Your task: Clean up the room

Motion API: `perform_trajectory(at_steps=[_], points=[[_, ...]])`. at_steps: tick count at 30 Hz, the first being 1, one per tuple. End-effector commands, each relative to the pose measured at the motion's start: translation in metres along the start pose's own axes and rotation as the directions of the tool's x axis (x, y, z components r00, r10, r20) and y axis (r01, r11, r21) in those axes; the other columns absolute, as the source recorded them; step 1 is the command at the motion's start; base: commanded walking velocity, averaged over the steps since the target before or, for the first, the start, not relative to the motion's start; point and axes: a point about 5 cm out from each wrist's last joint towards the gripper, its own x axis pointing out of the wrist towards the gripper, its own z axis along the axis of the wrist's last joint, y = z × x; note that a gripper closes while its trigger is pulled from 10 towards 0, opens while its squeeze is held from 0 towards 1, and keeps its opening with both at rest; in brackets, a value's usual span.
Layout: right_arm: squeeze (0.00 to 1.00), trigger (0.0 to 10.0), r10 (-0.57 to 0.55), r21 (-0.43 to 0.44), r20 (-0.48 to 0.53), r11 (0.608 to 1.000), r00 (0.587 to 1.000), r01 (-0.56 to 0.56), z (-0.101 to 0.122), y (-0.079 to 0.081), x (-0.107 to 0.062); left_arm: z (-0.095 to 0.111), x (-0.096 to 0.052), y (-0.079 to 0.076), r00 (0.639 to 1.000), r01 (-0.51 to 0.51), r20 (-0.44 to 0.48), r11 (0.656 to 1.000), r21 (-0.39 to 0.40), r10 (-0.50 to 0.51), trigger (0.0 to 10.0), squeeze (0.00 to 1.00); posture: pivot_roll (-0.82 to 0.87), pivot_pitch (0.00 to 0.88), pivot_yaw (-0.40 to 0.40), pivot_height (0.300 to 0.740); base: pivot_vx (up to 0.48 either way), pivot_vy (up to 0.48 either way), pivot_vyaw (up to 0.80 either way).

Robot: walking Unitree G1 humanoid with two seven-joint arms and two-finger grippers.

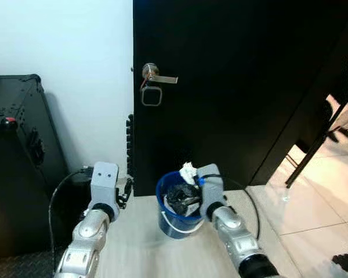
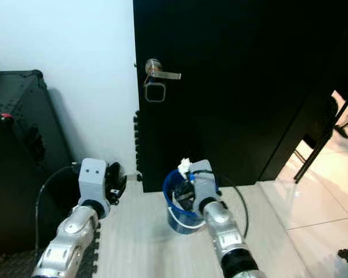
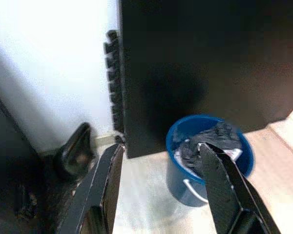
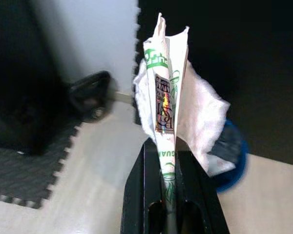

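Your right tool [image 4: 170, 195] is clenched on a flattened white paper wrapper [image 4: 168, 97] with green print, and a crumpled white tissue [image 4: 205, 122] is bunched against it. In the head views the wrapper [image 1: 188, 171] sits just above the rim of the blue bucket [image 1: 173, 223], on the side of the bucket nearest the black door [image 1: 238, 87]. The bucket already holds dark crumpled trash [image 1: 181, 197] piled close to its rim.

The main risk, as you judge it from here, is the drop. The wrapper is light and flat, and it hangs over the rim and not the middle of the bucket, so if you let go now it could flutter and land on the floor between the bucket and the door. The tissue seems only loosely caught, so it may slip free early or cling to a finger. With the trash so high, anything dropped may perch on top and slide out. Pushing down to compensate could tip the bucket, which looks light.

The wrapper's long axis runs in line with the fingers, its free end pointing away from the wrist and, seen from the head, up toward the door above the bucket.

Your left tool [image 3: 161, 195] is spread wide and holds nothing, hovering to the bucket's side farthest from your right arm
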Motion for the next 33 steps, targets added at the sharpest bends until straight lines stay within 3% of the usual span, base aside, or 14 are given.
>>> perform_trajectory(at_steps=[1,17,33], points=[[0.0,10.0,-0.032,-0.008,-0.011,0.999,0.999,0.032,-0.004,-0.011,-0.004,-0.001,0.003,-0.006,1.0,0.022,-0.01,1.0,-0.014,-0.022,10.0,0.0,0.07,0.021,-0.099,0.74,0.352,0.0,0.0],[0.0,10.0,-0.065,-0.014,-0.063,0.998,0.996,0.064,-0.017,-0.014,-0.009,-0.003,0.005,-0.013,0.998,0.056,-0.019,0.998,-0.022,-0.056,10.0,0.0,0.06,0.027,-0.091,0.74,0.352,0.0,0.0],[0.0,10.0,-0.076,-0.109,-0.188,0.992,0.979,0.057,-0.035,-0.019,-0.012,-0.006,0.006,-0.018,0.996,0.078,-0.03,0.997,-0.024,-0.079,10.0,0.0,0.06,0.03,-0.092,0.74,0.351,0.0,0.0]])
